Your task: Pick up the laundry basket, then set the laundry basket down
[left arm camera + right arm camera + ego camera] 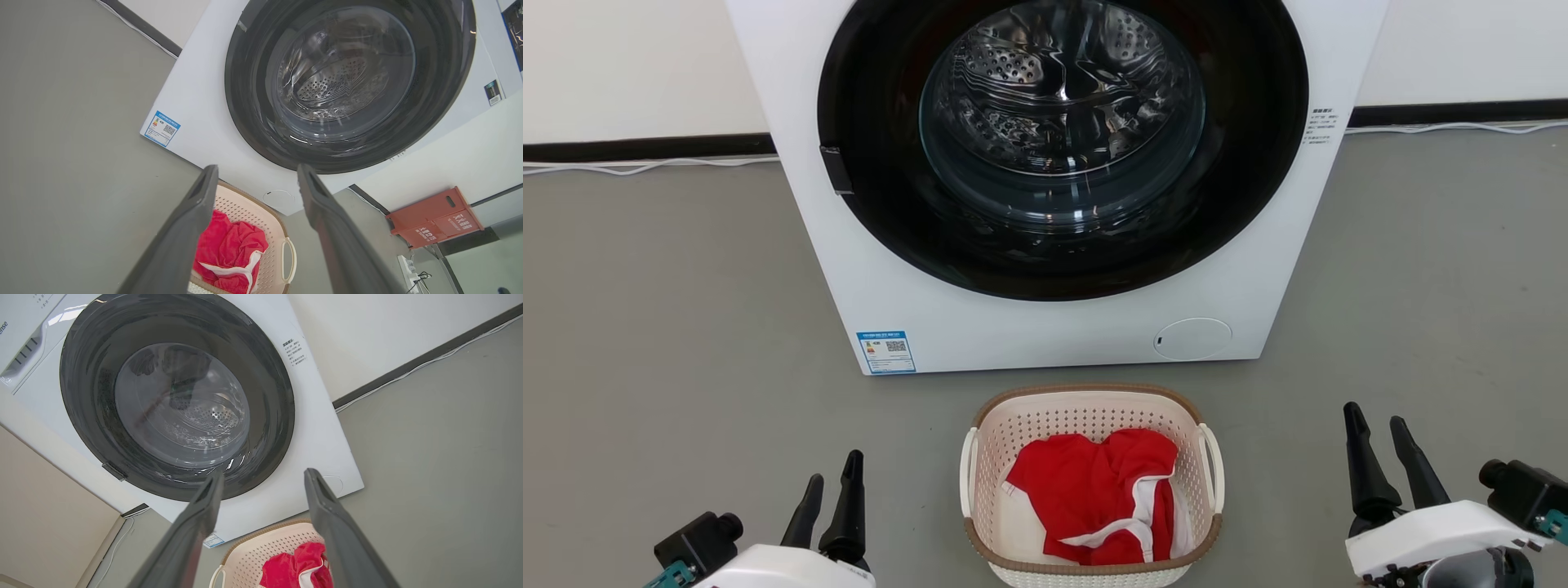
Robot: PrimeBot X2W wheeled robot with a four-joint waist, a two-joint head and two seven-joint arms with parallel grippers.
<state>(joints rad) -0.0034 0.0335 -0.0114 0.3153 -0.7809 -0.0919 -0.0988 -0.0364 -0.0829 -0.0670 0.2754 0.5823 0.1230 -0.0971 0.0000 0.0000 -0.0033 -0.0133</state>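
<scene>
The laundry basket (1086,416) stands on the grey floor just in front of the washing machine, cream-white and perforated with a brown rim and a white loop handle on each side. A red and white garment (1094,498) lies inside it. My left gripper (833,482) is at the lower left, open and empty, well to the left of the basket. My right gripper (1376,420) is at the lower right, open and empty, well to the right of it. The basket (253,214) shows between the left fingers, and the basket (261,547) shows low between the right fingers.
A white front-loading washing machine (1045,327) with its round dark door (1062,147) shut stands right behind the basket. A wall with a dark baseboard and a white cable runs behind. A red box (433,218) and a power strip (408,267) sit by the wall.
</scene>
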